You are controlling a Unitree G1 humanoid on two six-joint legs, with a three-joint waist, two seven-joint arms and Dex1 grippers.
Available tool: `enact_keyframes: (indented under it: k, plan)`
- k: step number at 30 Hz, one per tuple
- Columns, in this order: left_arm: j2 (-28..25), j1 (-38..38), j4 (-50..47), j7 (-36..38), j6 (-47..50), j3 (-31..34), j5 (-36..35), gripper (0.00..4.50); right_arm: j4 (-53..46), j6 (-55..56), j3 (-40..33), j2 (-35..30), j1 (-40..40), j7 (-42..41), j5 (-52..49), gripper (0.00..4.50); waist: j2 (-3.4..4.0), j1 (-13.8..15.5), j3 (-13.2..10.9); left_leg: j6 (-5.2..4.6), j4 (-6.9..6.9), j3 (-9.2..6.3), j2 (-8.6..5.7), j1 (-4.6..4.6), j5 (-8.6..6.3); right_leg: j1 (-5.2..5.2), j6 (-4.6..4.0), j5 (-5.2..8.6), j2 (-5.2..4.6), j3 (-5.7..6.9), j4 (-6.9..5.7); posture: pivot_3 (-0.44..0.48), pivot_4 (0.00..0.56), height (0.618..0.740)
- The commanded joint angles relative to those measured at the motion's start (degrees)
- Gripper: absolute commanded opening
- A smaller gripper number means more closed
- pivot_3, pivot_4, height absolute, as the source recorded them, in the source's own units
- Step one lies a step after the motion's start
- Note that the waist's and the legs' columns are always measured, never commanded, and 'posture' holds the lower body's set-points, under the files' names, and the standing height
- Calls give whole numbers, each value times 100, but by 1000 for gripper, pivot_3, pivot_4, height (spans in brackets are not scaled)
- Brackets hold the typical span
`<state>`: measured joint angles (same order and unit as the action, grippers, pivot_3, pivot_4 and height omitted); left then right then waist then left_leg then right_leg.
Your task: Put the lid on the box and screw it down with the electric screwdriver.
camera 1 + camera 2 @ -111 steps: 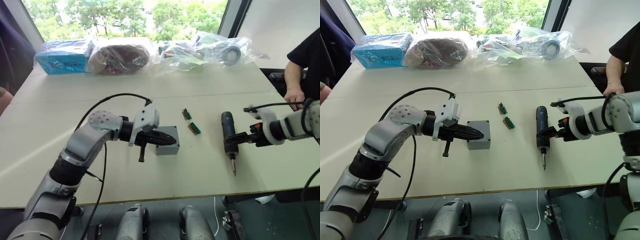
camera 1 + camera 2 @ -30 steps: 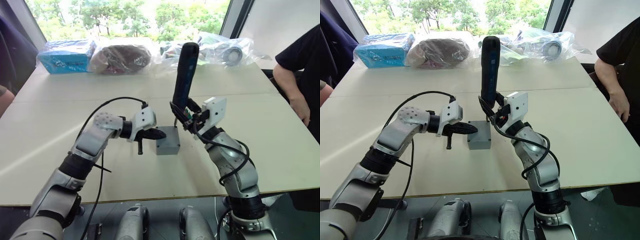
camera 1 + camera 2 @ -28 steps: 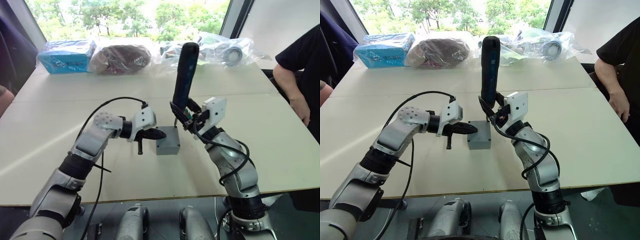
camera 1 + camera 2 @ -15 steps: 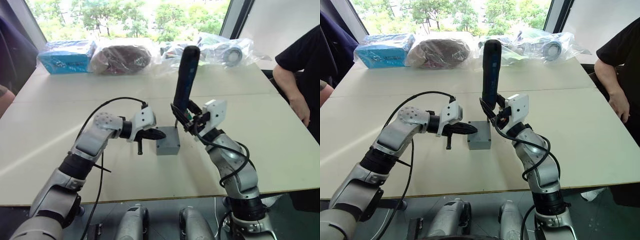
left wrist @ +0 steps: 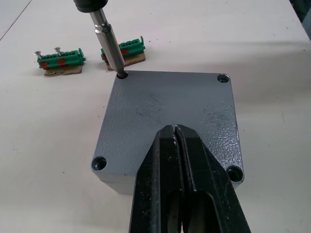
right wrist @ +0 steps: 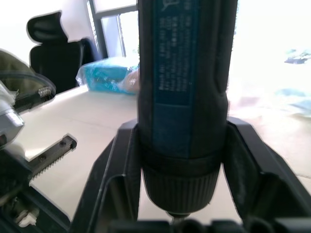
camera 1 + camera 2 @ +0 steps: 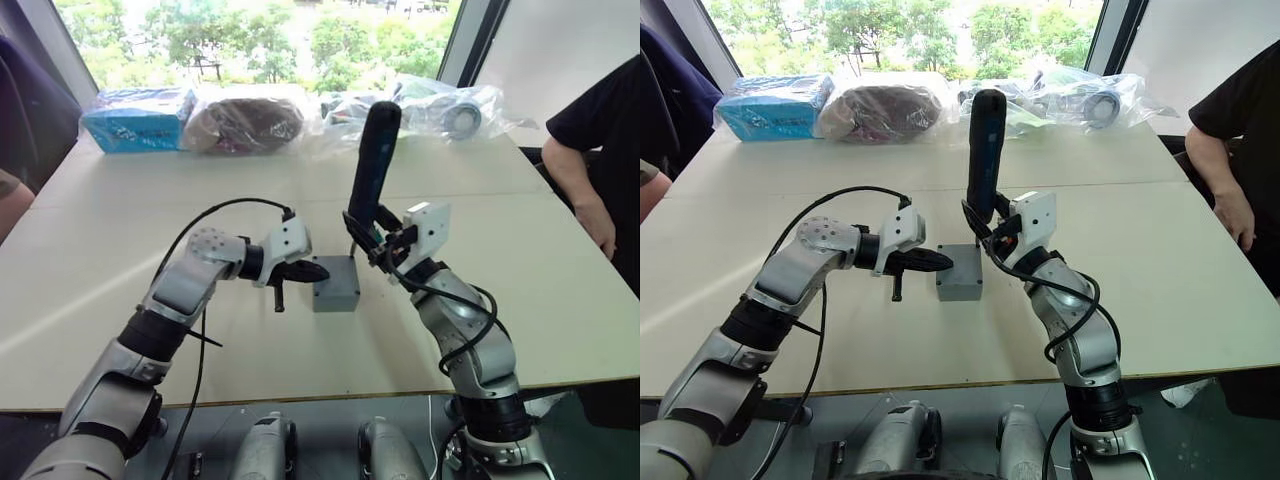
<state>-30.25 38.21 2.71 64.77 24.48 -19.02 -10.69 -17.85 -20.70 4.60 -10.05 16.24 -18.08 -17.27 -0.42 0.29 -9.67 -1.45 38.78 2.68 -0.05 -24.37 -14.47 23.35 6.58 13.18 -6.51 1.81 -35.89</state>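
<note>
The grey lid (image 5: 160, 107) lies flat on the grey box (image 7: 335, 290) at the middle of the table, its corner holes showing. My left gripper (image 7: 318, 270) is shut, and its joined fingertips (image 5: 170, 145) lie over the lid's near half; I cannot tell whether they touch it. My right gripper (image 7: 375, 238) is shut on the electric screwdriver (image 7: 372, 160), which it holds nearly upright over the box. The metal bit (image 5: 108, 39) sits in one far corner hole of the lid. The black and blue tool body (image 6: 187, 87) stands between my right fingers.
Two green connector blocks (image 5: 60, 56) lie on the table just beyond the box. Plastic-wrapped bags (image 7: 245, 120) and a blue package (image 7: 135, 115) line the far edge. A person in black (image 7: 600, 130) stands at the table's right side.
My right gripper has lifted the screwdriver from the table on the right and stood it upright at the box's far corner. In the last second it barely moved. The left gripper stays put.
</note>
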Motion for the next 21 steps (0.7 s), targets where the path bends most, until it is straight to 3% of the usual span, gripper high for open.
enact_keyframes:
  k: [1,21]
  plan:
    - [13,-63,-78,-13,35,-10,39,0,589,-409,149,17,-362,45,117,1761,-5,0,13,0,-1,0,0,1,0,0,-3,2,0,0,0,0,150,740]
    - [45,-125,-78,8,-7,-35,55,0,496,-98,174,-10,-517,-70,167,1761,-14,0,56,4,-64,0,-2,39,1,-11,-8,4,-8,2,68,0,150,740]
